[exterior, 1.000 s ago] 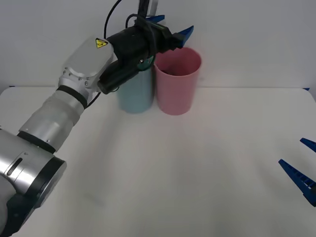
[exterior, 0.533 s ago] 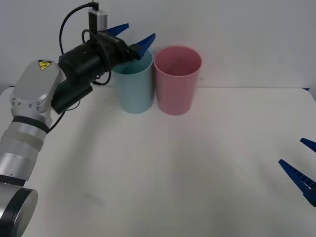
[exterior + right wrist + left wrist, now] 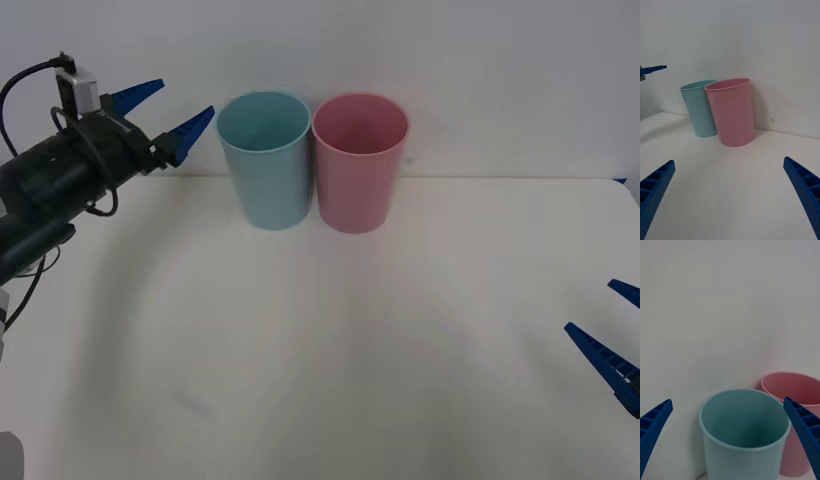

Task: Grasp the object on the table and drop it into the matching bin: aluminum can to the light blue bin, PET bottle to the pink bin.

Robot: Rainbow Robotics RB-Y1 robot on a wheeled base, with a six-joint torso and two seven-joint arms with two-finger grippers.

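You've got 2 bins on the tabletop [image 3: 320,360]: 1 light blue bin [image 3: 265,160], 1 pink bin [image 3: 360,162], touching. Left pincer [image 3: 165,112] spread wide, w/ nothing held, beside light blue bin; right pincer [image 3: 612,335] spread, parked low.

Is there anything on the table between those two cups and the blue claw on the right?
Nothing: in the front view, bare white table stretches from the pink bin and light blue bin to the right gripper.
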